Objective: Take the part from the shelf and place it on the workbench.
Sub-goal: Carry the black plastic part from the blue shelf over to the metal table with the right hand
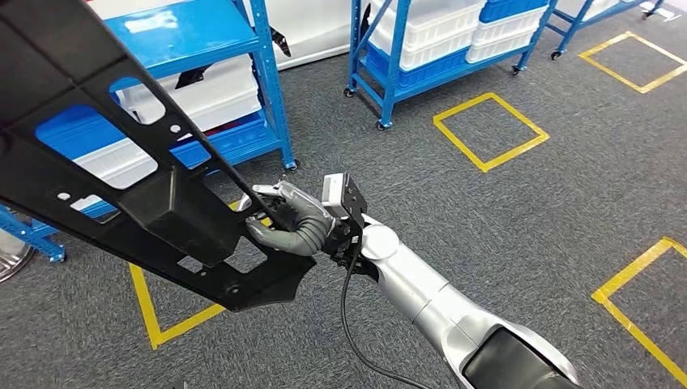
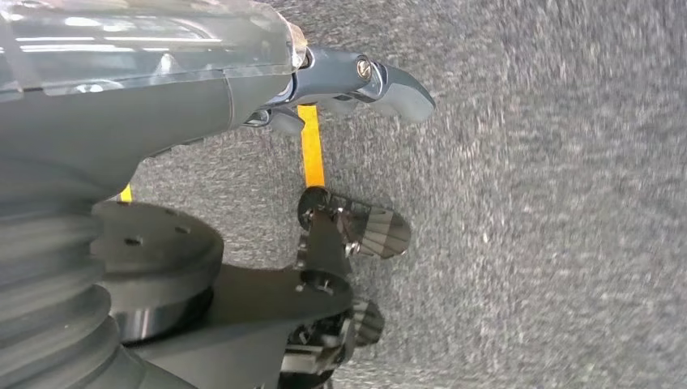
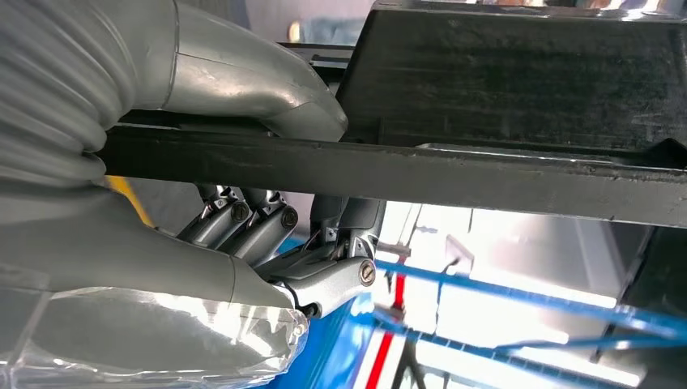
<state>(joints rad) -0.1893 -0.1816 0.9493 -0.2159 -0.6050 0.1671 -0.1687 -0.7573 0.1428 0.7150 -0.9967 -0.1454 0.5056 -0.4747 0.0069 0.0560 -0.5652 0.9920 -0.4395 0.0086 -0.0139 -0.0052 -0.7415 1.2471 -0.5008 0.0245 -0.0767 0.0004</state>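
Your right hand (image 1: 288, 219) grips the part (image 1: 154, 190) at one end only, fingers wrapped round a thin rail (image 3: 389, 170) with the thumb (image 3: 243, 85) over the top. The rest of that long black frame reaches out unsupported across the head view, up and to the left, held in the air above the floor (image 1: 526, 211) and in front of the blue shelf (image 1: 271, 89). That leverage is your main risk: a quick turn or step could twist the rail in the fingers and let the far end sag or slip free. The far end could also clip the shelf uprights if you swing round close to them.

Your left hand (image 2: 356, 81) hangs over the carpet with nothing in it; its fingers are open.

The part is a flat, rigid, matt-black moulded panel with large cut-outs, ribs and small screw holes.
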